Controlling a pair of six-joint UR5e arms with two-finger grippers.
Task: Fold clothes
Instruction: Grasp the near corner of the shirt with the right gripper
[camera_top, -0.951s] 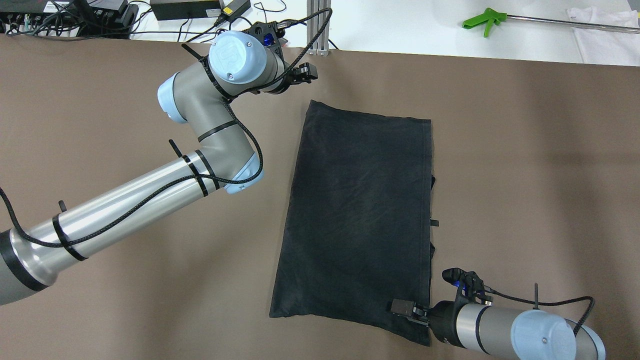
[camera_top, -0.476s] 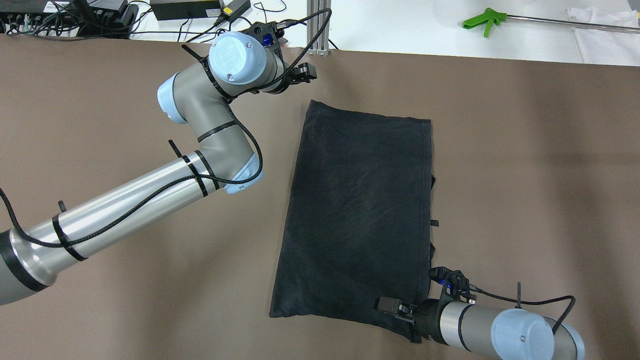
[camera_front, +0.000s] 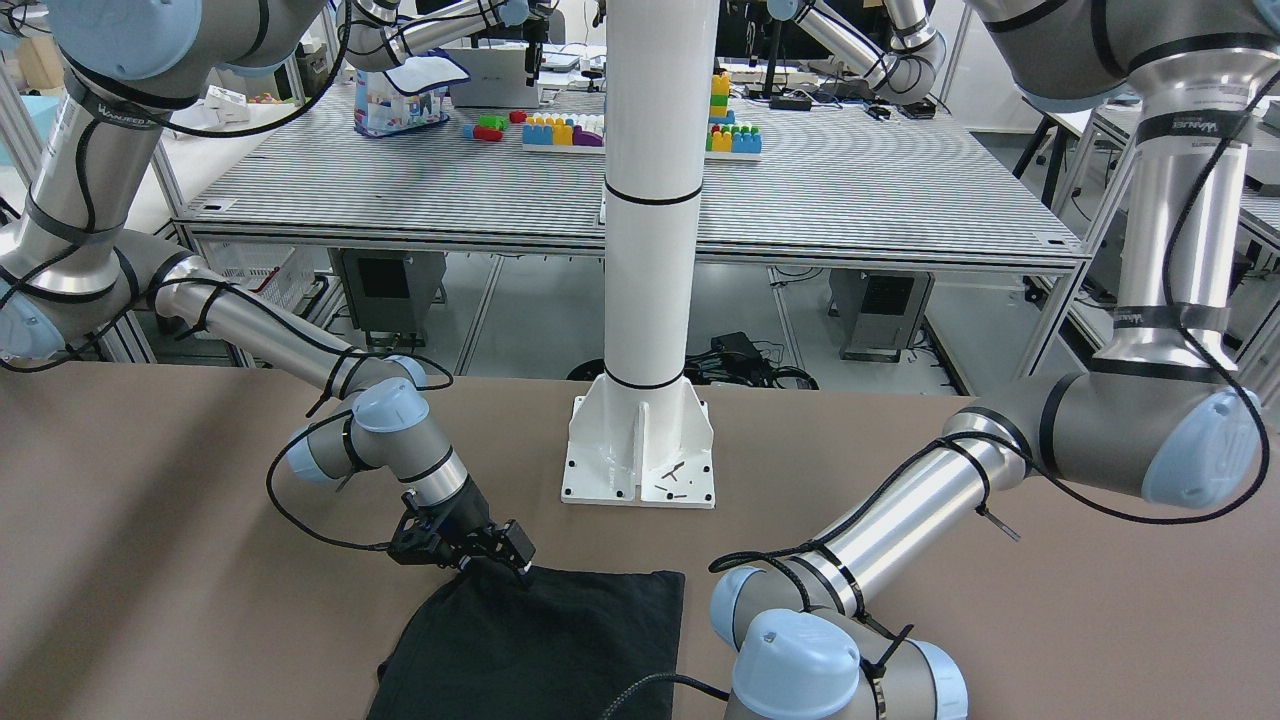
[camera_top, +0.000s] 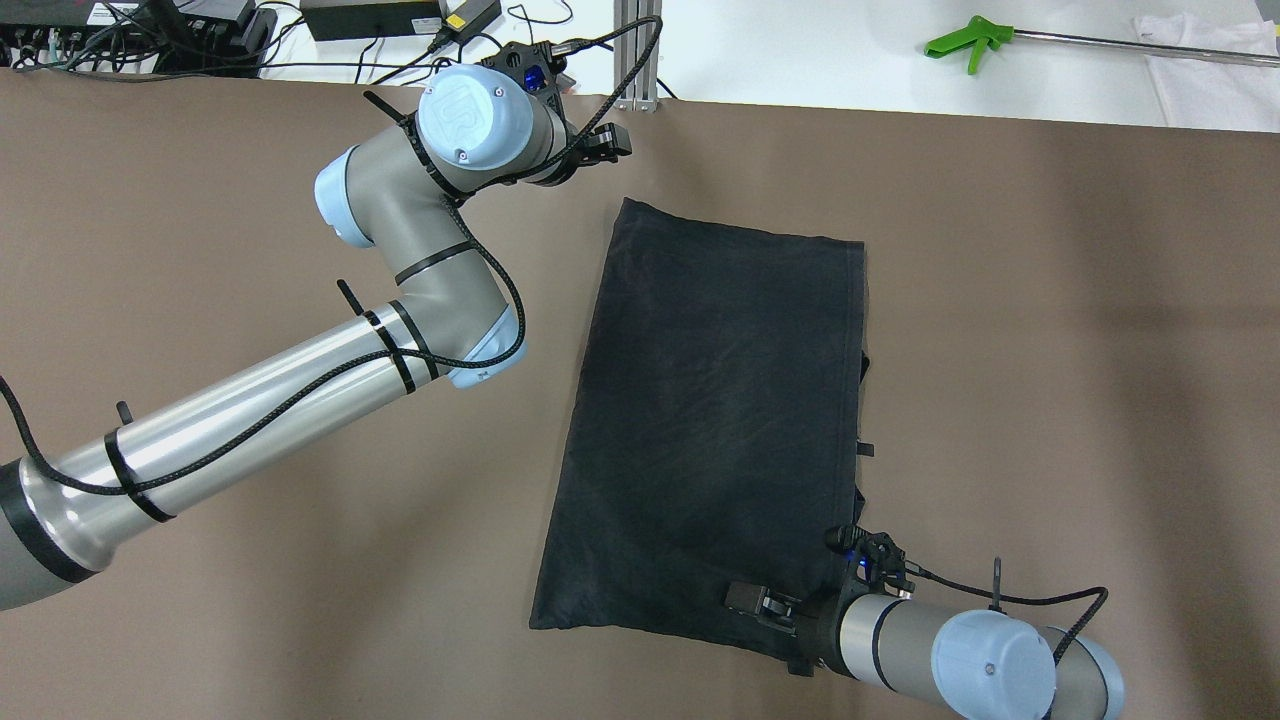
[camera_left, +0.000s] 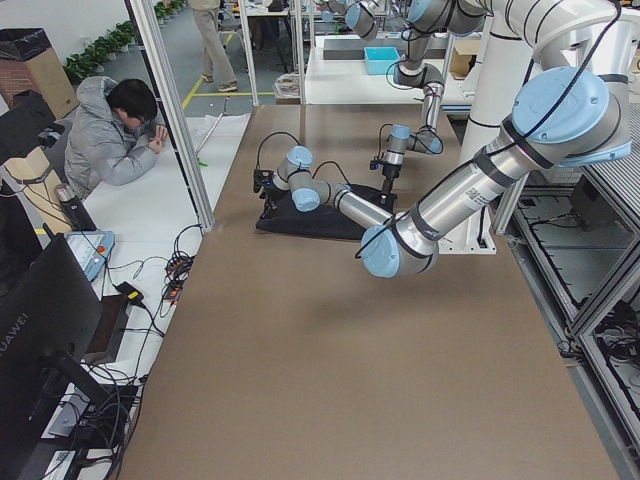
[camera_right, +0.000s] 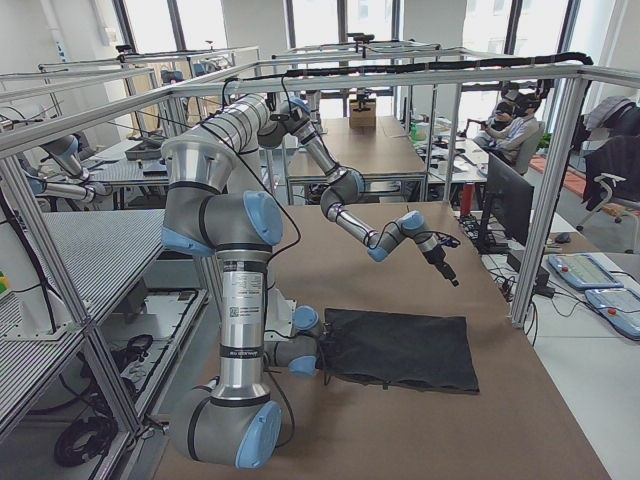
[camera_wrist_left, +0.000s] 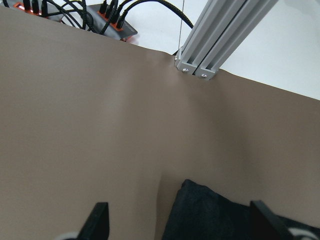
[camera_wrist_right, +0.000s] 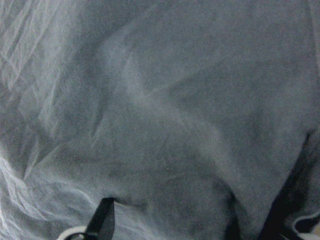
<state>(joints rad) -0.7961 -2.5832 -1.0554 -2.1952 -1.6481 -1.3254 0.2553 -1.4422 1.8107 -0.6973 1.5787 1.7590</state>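
From the front we see the black garment (camera_front: 560, 640) lying flat just before the white pillar (camera_front: 655, 250), right gripper (camera_front: 498, 550) on its pillar-side corner — overhead, left gripper (camera_top: 605, 145) hovers beyond the corner away from the pillar — wrist views show both spread wide.

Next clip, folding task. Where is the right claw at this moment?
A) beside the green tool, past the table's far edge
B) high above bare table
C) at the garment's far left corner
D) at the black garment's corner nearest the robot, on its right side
D: in the overhead view the right claw sits at the near right corner of the black garment; the left claw is the one at the far end, off the cloth.
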